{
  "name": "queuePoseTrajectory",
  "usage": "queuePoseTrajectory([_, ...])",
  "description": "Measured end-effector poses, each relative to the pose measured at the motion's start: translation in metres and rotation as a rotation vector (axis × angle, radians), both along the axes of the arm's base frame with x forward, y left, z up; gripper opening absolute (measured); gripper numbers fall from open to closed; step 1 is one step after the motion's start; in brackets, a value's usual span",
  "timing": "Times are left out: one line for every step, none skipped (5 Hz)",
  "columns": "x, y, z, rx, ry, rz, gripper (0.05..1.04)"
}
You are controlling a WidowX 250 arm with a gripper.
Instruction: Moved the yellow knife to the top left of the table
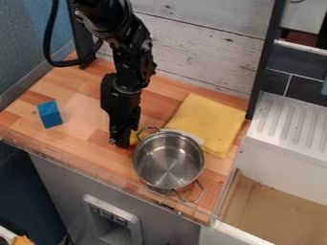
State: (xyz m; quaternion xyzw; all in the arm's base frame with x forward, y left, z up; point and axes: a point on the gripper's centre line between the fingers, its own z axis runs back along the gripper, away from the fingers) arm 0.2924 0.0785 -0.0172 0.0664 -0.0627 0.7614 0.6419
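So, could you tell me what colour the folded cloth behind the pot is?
The cloth is yellow, seen in the camera view.

Bare worktop (83, 127) spans the passage between the blue block (49, 114) and the end effector (121, 142), continuing behind the block toward the view's upper left, where the black post (83, 36) and blue wall (28, 52) bound it. To the right, a steel pot (168, 160) obstructs low travel; one looped handle rises near the end effector, the other projects toward the front corner. A yellow handle (135, 137) occupies the gap between end effector and pot. Behind the pot lies a low, flat yellow cloth (207, 123). A wedge of bare wood separates cloth and arm (127, 62); white planks (191, 48) close the rear.
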Motion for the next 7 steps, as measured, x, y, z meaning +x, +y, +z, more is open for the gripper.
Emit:
queuePoseTrajectory([0.002,0.032,0.013,0.09,-0.03,0.015,0.495])
queuePoseTrajectory([0.004,0.06,0.028,0.139,-0.041,0.04,0.495])
queuePoseTrajectory([0.002,0.077,0.033,0.15,-0.018,0.013,0.495])
queuePoseTrajectory([-0.003,0.104,0.05,0.191,-0.003,-0.051,0.495])
queuePoseTrajectory([-0.015,0.136,0.056,0.199,0.016,-0.074,0.495])
queuePoseTrajectory([-0.029,0.158,0.056,0.161,0.02,-0.136,0.495])
queuePoseTrajectory([-0.047,0.187,0.059,0.125,0.002,-0.225,0.495])
